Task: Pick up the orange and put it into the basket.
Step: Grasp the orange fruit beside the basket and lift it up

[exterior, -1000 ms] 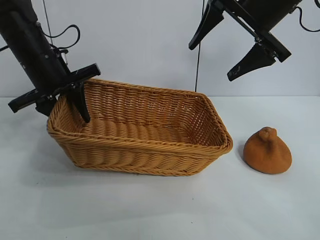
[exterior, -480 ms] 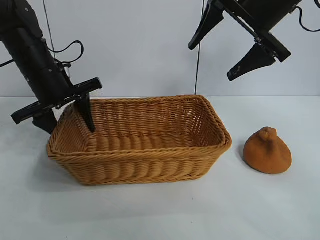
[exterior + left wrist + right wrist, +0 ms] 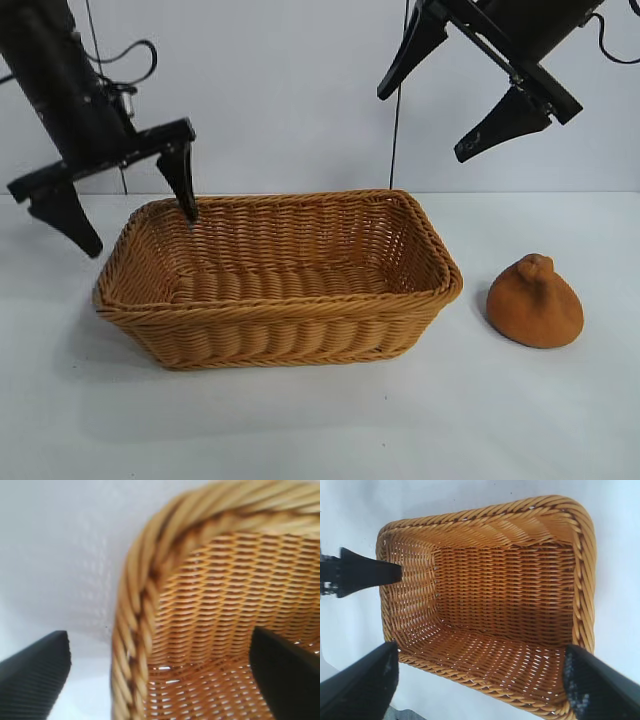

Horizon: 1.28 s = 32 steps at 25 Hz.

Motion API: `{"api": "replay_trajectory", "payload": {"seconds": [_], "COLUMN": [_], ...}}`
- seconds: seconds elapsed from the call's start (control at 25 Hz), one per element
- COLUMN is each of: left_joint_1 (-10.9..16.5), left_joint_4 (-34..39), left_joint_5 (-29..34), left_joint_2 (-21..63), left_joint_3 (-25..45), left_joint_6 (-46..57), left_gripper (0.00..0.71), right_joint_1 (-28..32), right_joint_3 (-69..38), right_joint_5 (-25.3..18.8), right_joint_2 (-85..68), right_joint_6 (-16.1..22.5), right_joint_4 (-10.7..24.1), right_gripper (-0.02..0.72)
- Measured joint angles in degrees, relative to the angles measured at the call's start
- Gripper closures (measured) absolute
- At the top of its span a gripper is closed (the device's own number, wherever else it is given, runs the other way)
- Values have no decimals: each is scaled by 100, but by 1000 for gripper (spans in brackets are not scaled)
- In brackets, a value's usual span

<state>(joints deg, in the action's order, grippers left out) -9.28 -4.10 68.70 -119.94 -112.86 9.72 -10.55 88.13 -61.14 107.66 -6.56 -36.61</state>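
The tan wicker basket (image 3: pixel 280 335) stands flat on the white table, mid-scene. The orange (image 3: pixel 535 305), dull brown-orange with a knob on top, rests on the table just right of the basket, apart from it. My left gripper (image 3: pixel 141 232) hangs open over the basket's left end, one finger inside the rim, the other outside, holding nothing. In the left wrist view the braided basket rim (image 3: pixel 135 605) runs between the fingers of the left gripper (image 3: pixel 159 640). My right gripper (image 3: pixel 422 125) is open and empty, high above the basket's right end; the right wrist view looks past the right gripper (image 3: pixel 480 652) into the basket (image 3: pixel 485 515).
The white table (image 3: pixel 320 430) spreads around the basket on all sides. A pale wall stands behind. Cables hang down behind both arms. The left gripper's finger (image 3: pixel 365 572) shows at the basket's far end in the right wrist view.
The left gripper let go of the basket's left rim, opened wide and rose a little. The basket dropped from a tilted, turned pose to lie flat. The right arm and orange stayed still.
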Motion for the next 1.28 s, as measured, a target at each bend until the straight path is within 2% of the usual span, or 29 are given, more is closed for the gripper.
{"api": "replay_trajectory", "payload": {"seconds": [0.16,0.24,0.44,0.56,0.8,1.28], "left_joint_1": [0,57,420,651,729,729], "left_joint_4": [681,762,349,20,-118,-131], "left_joint_5": [65,88,88,84,79,89], "left_joint_2": [104,115,150,386,1641,5448], "left_joint_3": [-203,-203,-187,85,1621,5614], "left_joint_6": [-90,-158,-273,-547,-972,-1241], "left_gripper": [17,17,17,30,37,38], "right_joint_1": [0,0,0,0,0,0], "right_joint_3": [0,0,0,0,0,0], "right_joint_5": [-7,-7,-11,-11,-11,-153], "right_joint_2": [0,0,0,0,0,0], "right_joint_6": [0,0,0,0,0,0], "right_joint_4": [0,0,0,0,0,6], "right_gripper": [94,94,94,94,94,94]}}
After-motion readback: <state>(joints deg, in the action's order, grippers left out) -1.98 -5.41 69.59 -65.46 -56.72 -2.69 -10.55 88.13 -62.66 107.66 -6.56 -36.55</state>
